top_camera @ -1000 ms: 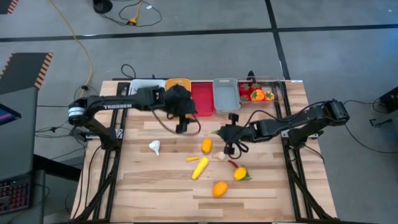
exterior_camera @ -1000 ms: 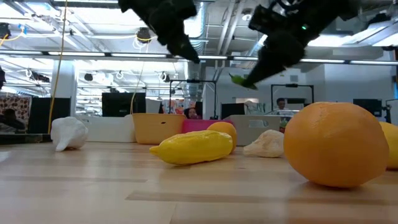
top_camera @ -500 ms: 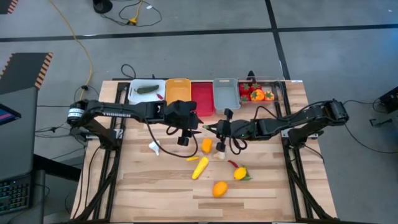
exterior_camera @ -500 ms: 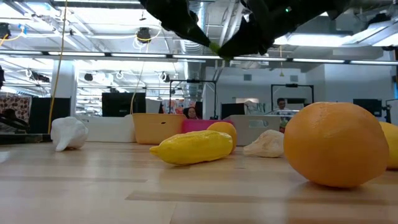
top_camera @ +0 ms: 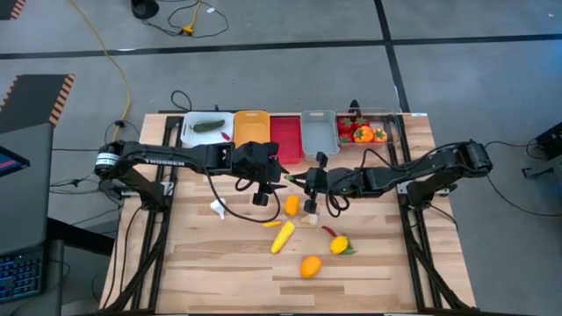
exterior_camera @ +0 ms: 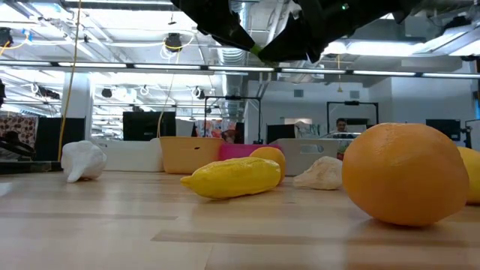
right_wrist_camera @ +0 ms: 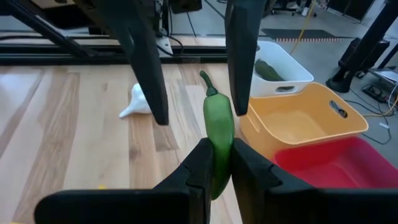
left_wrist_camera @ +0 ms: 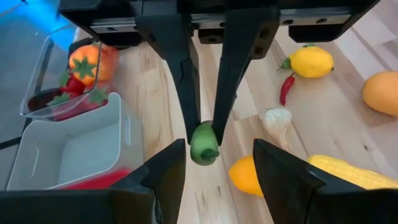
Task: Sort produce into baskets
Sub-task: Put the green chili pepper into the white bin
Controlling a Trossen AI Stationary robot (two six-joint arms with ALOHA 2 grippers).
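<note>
Between the right jaws (right_wrist_camera: 216, 167), clamped on its lower half, a slim glossy green chilli (right_wrist_camera: 217, 134) hangs above mid-table, its stalk end poking between the left jaws (left_wrist_camera: 205, 127), which stand part-open around it without touching. If the right jaws release before the left ones close, it will probably drop among the orange pepper (top_camera: 291, 205) and garlic (top_camera: 309, 219) below, well short of the white basket (top_camera: 195, 137) at the far left.

Both arms reach inward above the middle of the worktop, their wrists almost meeting. The right gripper (right_wrist_camera: 216, 163) has its jaws pinched tight on a green chilli (right_wrist_camera: 218, 134), held aloft. The left gripper (left_wrist_camera: 217, 167) faces it with jaws parted, one finger (left_wrist_camera: 163, 170) either side of the chilli's tip.
</note>
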